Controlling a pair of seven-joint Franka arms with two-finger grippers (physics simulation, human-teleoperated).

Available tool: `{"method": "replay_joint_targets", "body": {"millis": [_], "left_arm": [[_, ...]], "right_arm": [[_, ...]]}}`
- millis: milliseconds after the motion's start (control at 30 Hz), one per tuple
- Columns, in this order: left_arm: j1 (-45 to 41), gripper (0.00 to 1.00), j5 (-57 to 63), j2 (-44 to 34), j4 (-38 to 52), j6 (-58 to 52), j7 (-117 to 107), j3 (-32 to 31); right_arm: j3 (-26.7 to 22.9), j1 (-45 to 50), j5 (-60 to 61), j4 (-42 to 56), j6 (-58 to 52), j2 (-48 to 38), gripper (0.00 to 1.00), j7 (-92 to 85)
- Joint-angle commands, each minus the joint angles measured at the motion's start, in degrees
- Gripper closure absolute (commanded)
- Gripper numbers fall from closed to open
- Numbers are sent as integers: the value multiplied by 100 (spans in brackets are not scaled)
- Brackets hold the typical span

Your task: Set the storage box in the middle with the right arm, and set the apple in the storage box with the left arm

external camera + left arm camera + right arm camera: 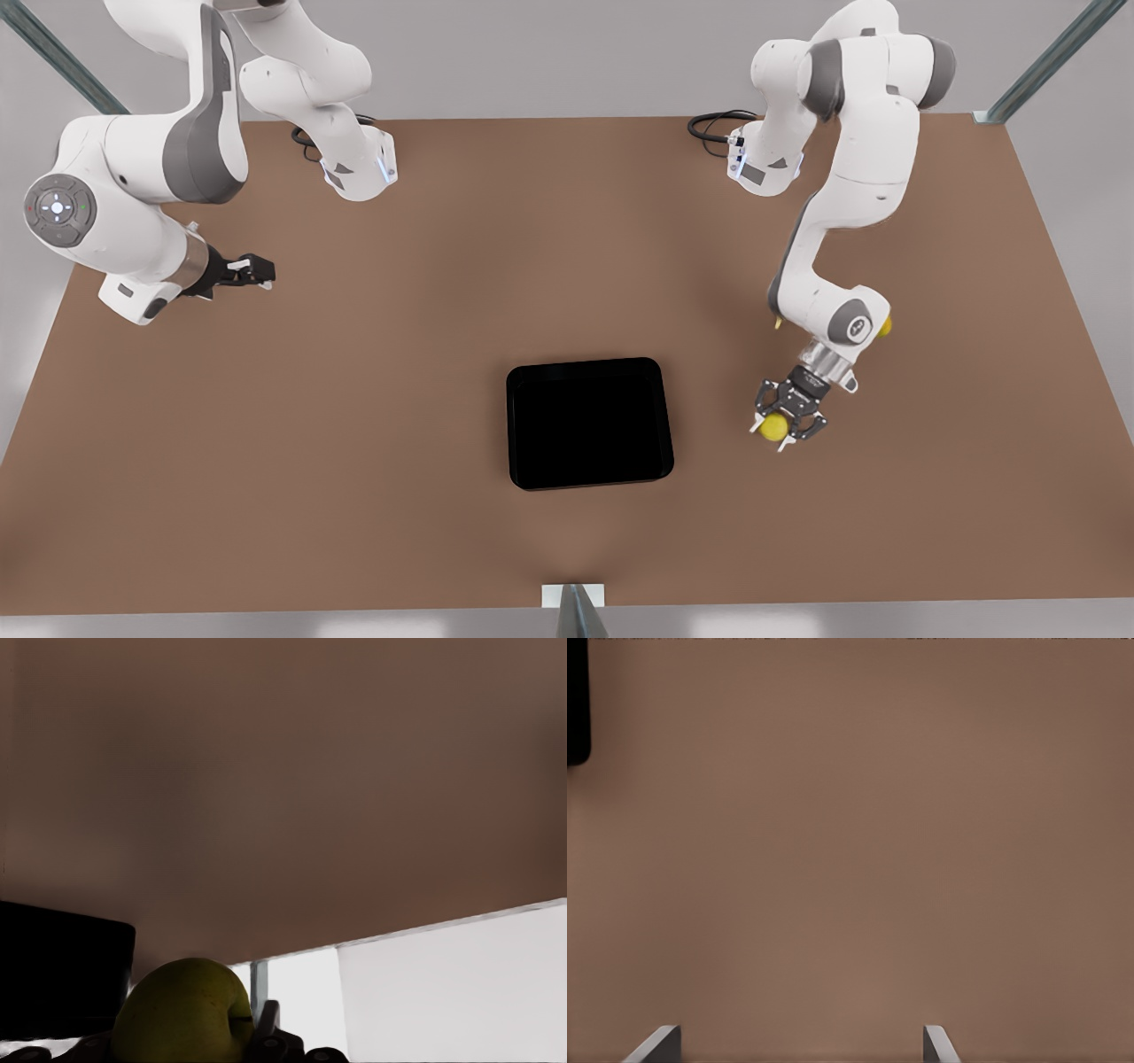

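Brown matte table (372, 425) w/ pale grey floor around it; grey metal frame struts (1045, 62) run off the far corners, and another strut (578, 611) w/ a white foot sits at the near edge, mid. Black cables (713, 124) coil by the arm base on the front view's right. The storage box (588, 423) lies flat on the table about mid-width, toward the near edge; its inside reads as plain black, contents can't be made out. The left gripper (785, 424), the wide claw type, is on the front view's right, just beside the box but apart from it, its jaws closed round the apple (775, 427). In the left wrist view the apple (182, 1014) is yellow-green, sitting betw. the dark finger links (266, 1036), w/ a box corner (62, 966) close by. The right gripper (252, 270), the same claw type, is on the front view's left, well apart from the box, pointing roughly sideways; this arm waits. In the right wrist view its two fingertips (656, 1047) stand wide apart w/ nothing betw. them, over bare table (850, 859), and a sliver of the box (576, 700) shows at the frame edge.
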Motion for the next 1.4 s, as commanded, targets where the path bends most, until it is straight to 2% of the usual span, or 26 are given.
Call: {"method": "replay_joint_targets", "body": {"millis": [0, 167, 200, 300, 333, 367, 567, 633, 733, 767, 833, 867, 933, 967, 1000, 1033, 1100, 1133, 1167, 1200, 1267, 1367], "left_arm": [[-6, 51, -150, -24, 27, 97, -18, -58], [-67, 51, -229, -139, 1196, 3025, -845, -1957], [-400, 51, -291, -7, 1556, 3569, -1029, -2072], [-964, 50, -344, 160, 1873, 3939, -1117, -2063], [-981, 22, -282, 213, 1873, 3930, -1100, -2055], [-1016, 0, -212, 230, 1873, 3930, -1100, -2063], [-1148, 0, -19, 169, 1864, 3922, -1047, -2063], [-1140, 0, 350, -288, 1654, 3904, -1012, -2011], [-692, 0, 2573, -1175, 380, 3703, -722, -1958], [-252, 1, 3066, -1342, 46, 3088, 50, -1932], [152, 1, 3128, -1720, -473, 1567, 2308, -948], [372, 1, 4136, -1835, -641, 1066, 2864, -684], [636, 1, 7282, -1940, -360, -366, 2882, -122], [645, 1, 9136, -2133, -87, -885, 2917, -16], [645, 1, 10508, -2301, 167, -1430, 2917, -16], [645, 1, 11591, -2590, 536, -2440, 2969, -42], [627, 0, 12128, -3065, 1019, -3916, 3611, -200], [636, 0, 12145, -2995, 1968, -5094, 3725, -226], [767, 0, 12416, -2847, 2574, -5761, 3708, -445], [1031, 0, 12611, -2714, 2848, -6009, 3629, -999], [1014, 0, 12611, -2301, 3376, -6397, 3620, -965], [917, 0, 12742, -2292, 3315, -6186, 3620, -1017]], "right_arm": [[-1, -6, 0, 1, 0, 0, 0, 0], [-1, -6, 0, 1, 9, 0, 0, 9], [-10, -6, 0, 1, 9, 0, 0, 9], [-36, -15, 0, 1, 0, 0, 0, -9], [-36, -6, 0, 1, 0, 0, 0, -9], [-36, -6, 0, 1, 0, 0, 0, -9], [-36, -6, 0, 1, 0, 17, 0, 9], [-36, -6, 0, 1, 9, 17, 0, 9], [-36, -6, 0, 19, 9, 17, 0, -9], [-36, -6, 0, 19, 9, 17, 0, -9], [-45, -15, 0, 19, 9, 8, 0, -17], [-45, -15, 0, 19, 0, 8, 0, -9], [-45, -15, 0, 19, 0, 8, 0, 9], [-45, -6, 0, 19, 0, 8, 0, 9], [-45, -15, 0, 19, 9, 8, 0, 9], [-45, -15, 0, 19, 0, 8, 0, 9], [-45, -6, 0, 19, 0, 8, 0, 0], [-45, -6, 0, 28, 0, 8, 0, 0], [-53, -15, 0, 28, 0, 8, 0, -17], [-89, -15, 9, 28, -9, 0, 0, -26], [-89, -15, 9, 28, 0, 0, 0, -35], [-89, -15, 9, 28, 0, 0, 0, -26]]}}
